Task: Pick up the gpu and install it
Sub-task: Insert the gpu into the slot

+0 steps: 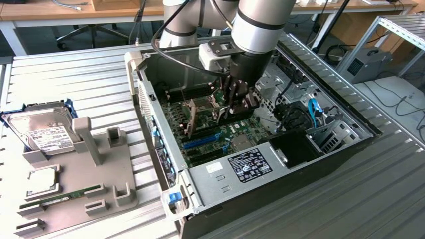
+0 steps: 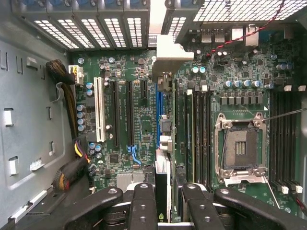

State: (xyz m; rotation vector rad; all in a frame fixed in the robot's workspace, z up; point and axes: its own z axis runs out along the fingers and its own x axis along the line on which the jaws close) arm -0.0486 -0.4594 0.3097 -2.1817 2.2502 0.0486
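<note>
Gripper: gripper [image 1: 240, 102] on the arm, lowered into the open PC case [image 1: 345, 149], which lies on its side on the tabletop [image 1: 86, 79] so the board faces up for a top-down approach.
Fingers: fingers [image 2: 144, 203] closed on the gpu [image 2: 163, 139], pinching its upper edge so the card hangs edge-down, contacts toward the board.
Gpu, place: directly below the fingers, held on edge; in the wrist view it runs away from them as a thin strip, its silver end bracket [image 2: 169, 52] at the far end against the case's rear slot openings.
Gpu, alignment: lies along the blue expansion slot [image 2: 158, 120] on the motherboard [image 2: 120, 158]; whether it is seated or only just above cannot be told.
Beside the fingers: empty CPU socket [image 2: 240, 148] with memory slots on one side; black and white expansion slots on the other.
Well apart from the fingers: grey parts holder [image 1: 79, 184] on the tabletop, carrying the hard drive [image 1: 43, 132] upright, a CPU [image 1: 41, 180] and a RAM stick [image 1: 66, 195], each in its own recess for easy picking.
</note>
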